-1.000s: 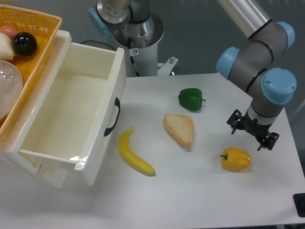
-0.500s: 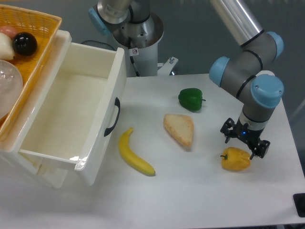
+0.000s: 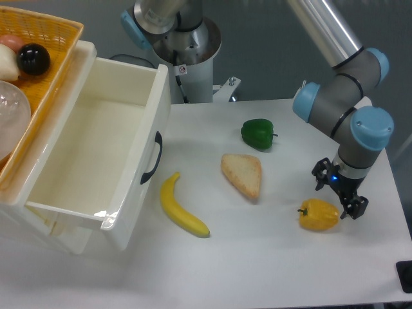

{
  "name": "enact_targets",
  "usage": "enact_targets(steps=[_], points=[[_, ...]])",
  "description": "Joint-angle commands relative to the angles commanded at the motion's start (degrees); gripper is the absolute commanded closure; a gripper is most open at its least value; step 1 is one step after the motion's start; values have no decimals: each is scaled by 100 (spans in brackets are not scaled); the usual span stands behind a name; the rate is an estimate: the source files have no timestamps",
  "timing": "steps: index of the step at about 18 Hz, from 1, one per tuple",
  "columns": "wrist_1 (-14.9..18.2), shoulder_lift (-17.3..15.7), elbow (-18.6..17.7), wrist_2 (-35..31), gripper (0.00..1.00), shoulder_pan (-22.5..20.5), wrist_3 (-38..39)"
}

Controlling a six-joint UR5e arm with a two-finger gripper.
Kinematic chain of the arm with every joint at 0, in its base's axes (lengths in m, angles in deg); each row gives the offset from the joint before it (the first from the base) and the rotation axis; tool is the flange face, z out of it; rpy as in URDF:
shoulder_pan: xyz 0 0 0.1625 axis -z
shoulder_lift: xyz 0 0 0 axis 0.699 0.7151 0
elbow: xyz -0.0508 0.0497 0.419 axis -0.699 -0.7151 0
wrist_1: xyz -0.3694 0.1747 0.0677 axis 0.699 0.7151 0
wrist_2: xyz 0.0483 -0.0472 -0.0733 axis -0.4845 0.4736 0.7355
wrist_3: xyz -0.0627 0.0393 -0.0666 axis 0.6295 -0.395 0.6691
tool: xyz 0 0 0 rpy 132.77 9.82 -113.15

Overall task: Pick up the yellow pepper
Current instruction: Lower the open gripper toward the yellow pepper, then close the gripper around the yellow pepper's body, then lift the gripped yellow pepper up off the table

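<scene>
Just below-left of the pincer (image 3: 340,193) (parted) lies the yellow pepper (image 3: 318,215).

A: Is there any text that can be read here?

B: No, not any word or number. On the robot base (image 3: 193,67) there is one small round sign (image 3: 182,69), red ring on white, like a prohibition mark. It is too small to see what symbol is inside.

A: And a brand on the arm (image 3: 341,109)?

B: I find none that can be read. The blue caps and grey tubes show no letters.
</scene>
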Motion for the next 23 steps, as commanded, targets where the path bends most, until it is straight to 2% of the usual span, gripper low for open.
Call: enact_targets(steps=[5, 8, 14, 23], points=[[0, 18, -35, 9, 0, 123, -35], [-9, -35, -228, 9, 0, 167, -158], [0, -35, -246, 0, 0, 176, -237], [-18, 97, -246, 9, 0, 334, 202]])
